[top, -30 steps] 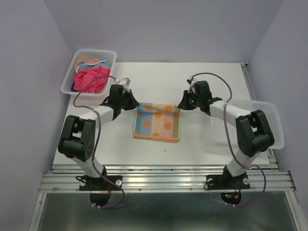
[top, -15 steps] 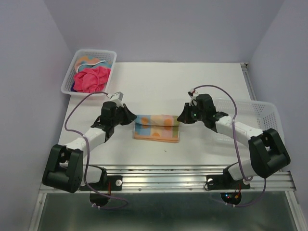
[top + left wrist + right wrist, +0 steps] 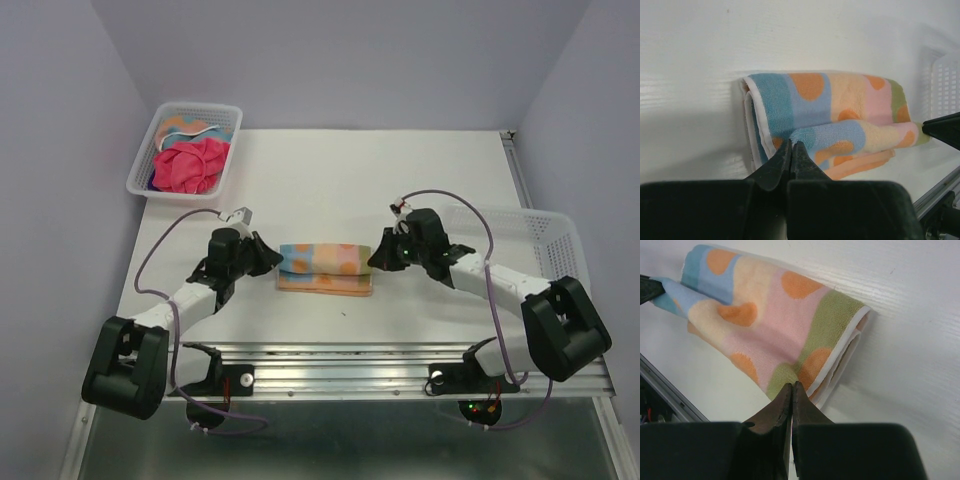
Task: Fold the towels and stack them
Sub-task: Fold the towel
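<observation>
A striped towel [image 3: 325,268] in blue, peach, pink and green with orange dots lies folded over on the white table, between the two arms. My left gripper [image 3: 274,262] is shut on the towel's left near corner; in the left wrist view the jaws [image 3: 792,145] pinch the blue upper layer of the towel [image 3: 840,105]. My right gripper [image 3: 376,262] is shut on the right near corner, and in the right wrist view it [image 3: 792,386] bites the green edge of the towel [image 3: 765,320]. The upper layer hangs lifted between both grips.
A white mesh basket [image 3: 170,195] at the back left holds a pink-red towel [image 3: 188,165] and another orange and blue towel [image 3: 186,125]. A second white basket [image 3: 562,228] stands at the right, behind my right arm. The table's metal rail [image 3: 340,375] runs along the near edge.
Both grippers have pulled the towel's far edge toward the near edge, folding it over. The towel now looks narrower front to back, and both arms are stretched lower and nearer.
</observation>
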`<state>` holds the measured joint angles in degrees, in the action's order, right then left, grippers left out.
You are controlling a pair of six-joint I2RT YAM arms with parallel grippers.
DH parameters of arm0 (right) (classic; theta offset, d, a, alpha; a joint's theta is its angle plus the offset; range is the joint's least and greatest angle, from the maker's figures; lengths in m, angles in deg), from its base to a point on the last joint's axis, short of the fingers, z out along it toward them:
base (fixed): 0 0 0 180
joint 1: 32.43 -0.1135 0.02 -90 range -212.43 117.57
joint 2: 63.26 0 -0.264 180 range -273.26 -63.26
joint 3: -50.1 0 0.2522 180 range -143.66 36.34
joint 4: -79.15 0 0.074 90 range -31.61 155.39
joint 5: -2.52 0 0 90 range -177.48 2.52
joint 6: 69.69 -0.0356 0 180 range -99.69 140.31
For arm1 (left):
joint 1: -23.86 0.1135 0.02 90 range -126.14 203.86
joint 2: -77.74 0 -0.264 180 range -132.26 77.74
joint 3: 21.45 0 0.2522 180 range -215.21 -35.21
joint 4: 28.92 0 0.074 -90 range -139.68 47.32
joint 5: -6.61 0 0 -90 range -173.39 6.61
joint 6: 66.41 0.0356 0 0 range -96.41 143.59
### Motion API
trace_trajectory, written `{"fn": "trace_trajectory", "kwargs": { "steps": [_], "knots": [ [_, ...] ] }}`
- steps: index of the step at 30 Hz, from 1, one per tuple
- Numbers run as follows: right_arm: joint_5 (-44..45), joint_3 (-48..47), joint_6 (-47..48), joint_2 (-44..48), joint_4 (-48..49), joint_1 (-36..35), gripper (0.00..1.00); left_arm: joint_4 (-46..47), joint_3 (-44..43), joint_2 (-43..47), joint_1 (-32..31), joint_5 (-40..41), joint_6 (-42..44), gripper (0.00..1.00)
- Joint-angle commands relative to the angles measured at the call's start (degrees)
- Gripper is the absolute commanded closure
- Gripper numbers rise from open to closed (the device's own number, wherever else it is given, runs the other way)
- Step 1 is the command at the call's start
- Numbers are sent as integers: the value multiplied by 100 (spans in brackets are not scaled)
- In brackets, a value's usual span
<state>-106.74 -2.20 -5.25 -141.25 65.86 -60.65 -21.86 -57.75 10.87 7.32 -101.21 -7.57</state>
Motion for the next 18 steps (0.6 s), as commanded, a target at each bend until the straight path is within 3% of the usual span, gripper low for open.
{"fn": "trace_trajectory", "kwargs": {
  "steps": [1,4,5,7,8,9,10,12,14,15,18],
  "knots": [
    [-7,154,-107,153,199,-86,98,212,233,245,-43,-63,-153,100],
    [-59,251,-142,118,208,-130,95,195,365,332,-52,-125,-189,93],
    [-121,286,-133,127,190,-148,92,81,408,359,-52,-99,-224,73],
    [-104,409,-133,197,155,-165,79,-156,409,473,-52,42,-250,46],
    [-104,435,-107,319,103,-174,68,-340,383,552,-52,68,-268,27],
    [-104,488,-90,398,-28,-183,55,-585,391,796,-52,86,-277,17],
    [-104,514,-72,573,-29,-200,50,-675,417,964,-52,138,-320,1],
    [-95,550,-28,785,-293,-227,31,-973,531,1550,-60,366,-487,1],
    [36,559,-19,987,-389,-253,20,-1079,680,1965,-60,516,-663,1],
    [115,541,-36,1127,-451,-279,0,-1167,716,2333,-69,595,-777,1],
    [537,270,-98,1129,-688,-376,0,-1370,673,2774,-69,946,-839,1]
  ]
}}
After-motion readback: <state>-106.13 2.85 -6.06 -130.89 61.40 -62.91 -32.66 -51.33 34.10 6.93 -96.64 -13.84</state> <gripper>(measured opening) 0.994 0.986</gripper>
